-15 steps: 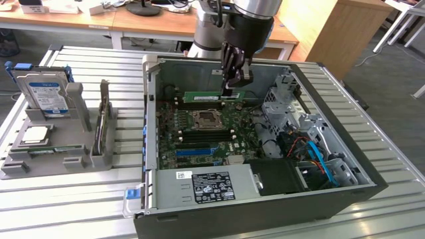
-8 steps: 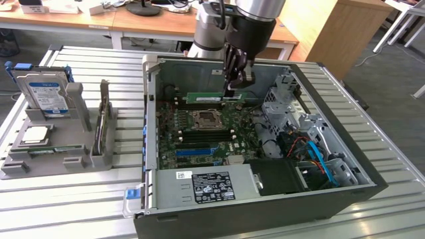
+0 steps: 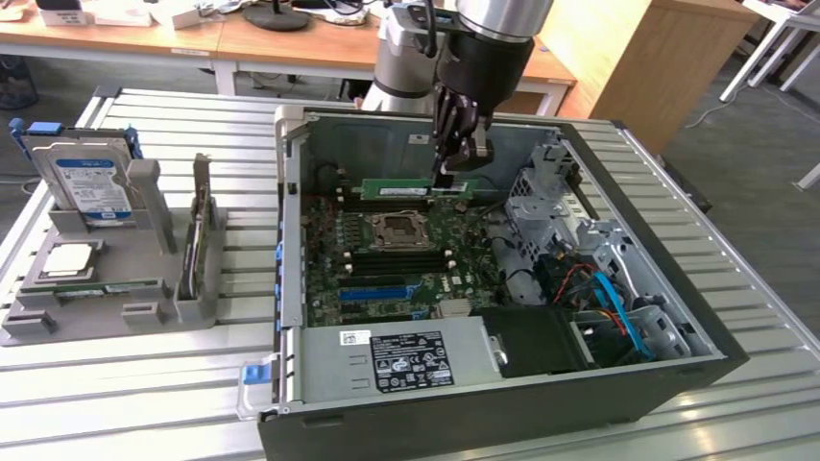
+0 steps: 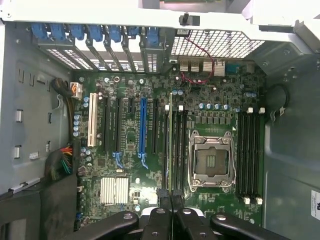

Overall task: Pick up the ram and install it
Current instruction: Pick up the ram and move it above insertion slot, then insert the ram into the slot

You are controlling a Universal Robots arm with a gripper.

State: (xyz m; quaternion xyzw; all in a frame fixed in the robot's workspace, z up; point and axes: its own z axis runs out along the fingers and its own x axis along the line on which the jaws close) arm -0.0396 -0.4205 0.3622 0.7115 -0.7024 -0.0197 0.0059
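- table (image 3: 141,403): slatted metal, cut off at the frame edges; carries everything.
- computer case (image 3: 539,423): open side up, near corner cropped. CPU socket (image 3: 397,229) (image 4: 211,161) sits mid-board inside it.
- arm (image 3: 494,38): drops in from behind the socket, top cut off, hides part of the case's back wall.
- power supply (image 3: 397,360): camera side of the socket, covers the board edge.
- grey holder (image 3: 115,298): outside the case, well to the exterior view's left of the socket; hard drive (image 3: 92,187) upright in it.
- ram (image 3: 397,189) (image 4: 171,140): green stick on its long edge, level, held above the slots on the power supply's side of the socket. A part between the ends is hidden by the fingers. Edge-on in the wrist view, in line with the black slots (image 4: 181,150) beside the socket.
- end effector (image 3: 452,176) (image 4: 171,196): fingers squeezed together, pinching the ram.
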